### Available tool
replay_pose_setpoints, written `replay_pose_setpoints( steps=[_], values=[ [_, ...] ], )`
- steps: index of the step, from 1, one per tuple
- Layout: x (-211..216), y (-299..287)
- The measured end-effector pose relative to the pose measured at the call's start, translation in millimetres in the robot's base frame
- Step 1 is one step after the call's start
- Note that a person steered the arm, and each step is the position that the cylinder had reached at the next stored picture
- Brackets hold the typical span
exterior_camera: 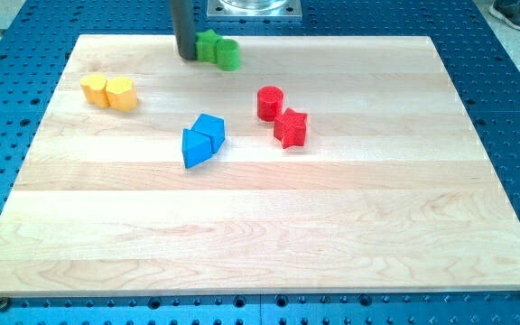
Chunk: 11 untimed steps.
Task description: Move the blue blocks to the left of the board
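Two blue blocks sit touching near the board's middle: a blue cube-like block [210,128] and a blue triangular block [194,148] just below and left of it. My tip [188,56] is at the view's top, near the board's top edge, touching the left side of the green blocks. It is well above the blue blocks in the view, about a hundred pixels away.
Two green blocks [219,50] sit right of my tip at the top edge. Two yellow blocks [109,91] lie at the upper left. A red cylinder [270,102] and a red star-like block [291,127] lie right of the blue blocks. The wooden board [260,244] rests on a blue perforated table.
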State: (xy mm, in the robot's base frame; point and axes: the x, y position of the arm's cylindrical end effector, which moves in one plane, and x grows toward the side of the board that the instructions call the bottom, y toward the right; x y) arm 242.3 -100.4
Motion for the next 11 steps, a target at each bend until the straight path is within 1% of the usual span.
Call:
replay_pose_setpoints(
  steps=[1,2,4,5,7,9,10,11],
  values=[
    [16,-28],
    [63,-11],
    [70,0],
    [70,19],
    [106,90],
    [173,28],
    [189,31],
    [231,78]
  ],
)
